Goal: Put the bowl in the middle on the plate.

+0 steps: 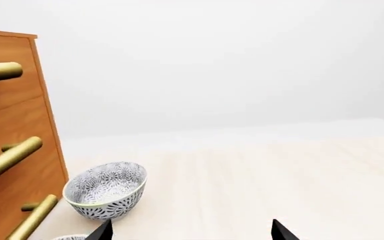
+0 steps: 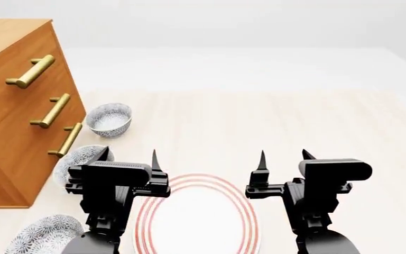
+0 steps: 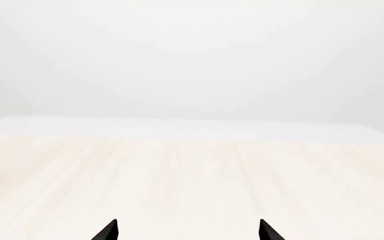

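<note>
Beside the empty plate point(image 2: 196, 222), the middle bowl point(image 2: 76, 159) sits empty; both grippers open, holding nothing.

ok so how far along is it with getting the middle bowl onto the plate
Nothing looks done yet. The plate is bare, and all three bowls sit in a row beside the cabinet. The middle bowl is on the table, partly hidden behind the left gripper. Nothing is in hand: the left gripper and right gripper are both open and empty. Left to do: grasp the middle bowl, lift it and set it on the plate.
</note>
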